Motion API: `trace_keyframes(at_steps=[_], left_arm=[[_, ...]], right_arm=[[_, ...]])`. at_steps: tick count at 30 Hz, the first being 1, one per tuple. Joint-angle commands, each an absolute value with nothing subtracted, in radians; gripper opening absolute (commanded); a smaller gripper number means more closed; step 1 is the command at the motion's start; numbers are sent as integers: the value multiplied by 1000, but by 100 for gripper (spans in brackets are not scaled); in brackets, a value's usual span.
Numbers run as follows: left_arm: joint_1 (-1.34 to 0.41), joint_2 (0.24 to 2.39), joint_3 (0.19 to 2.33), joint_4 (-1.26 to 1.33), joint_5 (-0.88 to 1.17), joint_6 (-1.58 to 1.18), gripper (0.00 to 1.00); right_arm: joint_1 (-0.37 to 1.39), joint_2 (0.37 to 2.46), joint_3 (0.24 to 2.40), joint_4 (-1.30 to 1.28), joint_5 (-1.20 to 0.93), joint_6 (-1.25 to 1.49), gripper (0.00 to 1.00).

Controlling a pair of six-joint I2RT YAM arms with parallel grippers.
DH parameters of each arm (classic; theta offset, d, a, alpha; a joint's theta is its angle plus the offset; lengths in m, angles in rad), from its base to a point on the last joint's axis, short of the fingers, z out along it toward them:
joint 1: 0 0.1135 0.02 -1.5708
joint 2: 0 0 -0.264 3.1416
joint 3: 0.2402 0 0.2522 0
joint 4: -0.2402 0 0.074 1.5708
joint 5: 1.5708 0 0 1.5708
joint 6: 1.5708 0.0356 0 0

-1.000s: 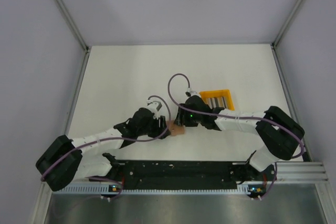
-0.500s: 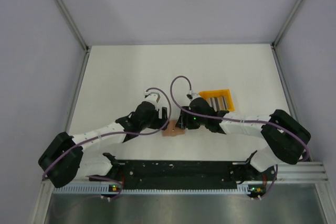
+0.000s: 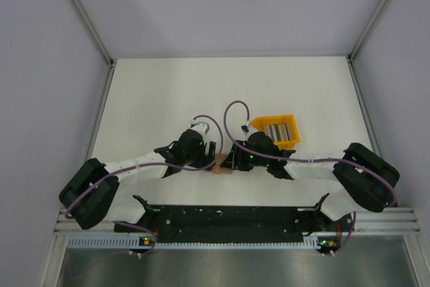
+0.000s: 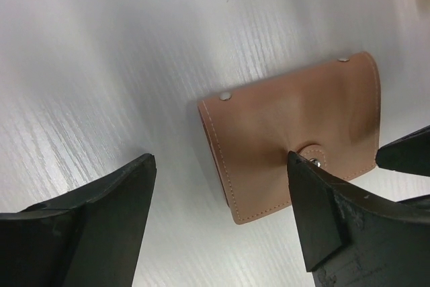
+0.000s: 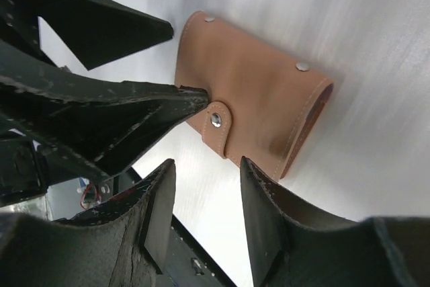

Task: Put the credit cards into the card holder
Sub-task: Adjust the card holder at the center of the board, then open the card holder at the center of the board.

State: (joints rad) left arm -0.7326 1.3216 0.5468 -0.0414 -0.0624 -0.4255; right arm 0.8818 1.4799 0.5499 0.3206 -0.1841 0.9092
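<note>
Card holder (image 3: pixel 220 164) lies snapped shut on the table (image 3: pixel 168 99) between the two arms; nothing pins it, so a tug at the snap tab will likely drag or flip it. Left jaws stand wide astride it, one tip touching by the snap, holding nothing; right jaws are half-open beside the tab, empty. Credit cards (image 3: pixel 274 130) sit farther back in the yellow tray (image 3: pixel 277 117).
</note>
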Motion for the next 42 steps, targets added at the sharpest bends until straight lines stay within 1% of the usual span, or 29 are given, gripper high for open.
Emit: trace_keyframes(at_steps=[1,5,7,8,10,12,14,16,18,22,25,27,30,32,33,35,36,39,42], left_arm=[[-729,1350,543,-40,-25,-448,80],[-730,1358,535,-25,-5,-477,70],[-729,1355,522,-9,63,-497,60],[-729,1353,515,30,78,-511,57],[-729,1354,499,58,103,-535,47],[-729,1358,486,78,124,-563,40],[-729,1359,469,103,140,-600,30],[-730,1356,446,132,153,-632,23],[-730,1356,425,165,161,-667,12],[-730,1355,390,219,178,-724,1],[-730,1351,374,235,173,-752,0],[-732,1347,367,241,164,-765,0],[-733,1341,348,261,160,-788,0],[-736,1342,336,285,164,-801,0],[-738,1344,333,294,164,-804,0],[-738,1348,333,293,157,-810,0],[-738,1350,336,282,144,-811,0],[-738,1356,345,259,120,-810,0],[-738,1365,354,244,103,-819,0]], right_arm=[[891,1457,552,383,-196,926,43],[894,1526,555,422,-215,969,41],[893,1555,549,460,-221,989,41],[894,1569,548,474,-221,1000,41],[894,1594,552,483,-222,1015,40],[894,1611,551,488,-216,1029,40],[896,1624,542,506,-207,1042,40],[894,1635,541,520,-209,1046,38],[896,1647,546,523,-218,1051,37],[903,1664,549,534,-224,1065,36],[913,1677,557,517,-215,1081,33],[920,1680,560,503,-203,1095,29],[934,1681,554,517,-170,1114,25],[942,1690,571,506,-149,1101,24],[946,1698,587,490,-140,1082,20],[954,1713,610,465,-120,1034,3],[956,1716,614,469,-117,996,0],[954,1703,607,491,-98,907,0],[957,1677,585,555,-133,778,0]])
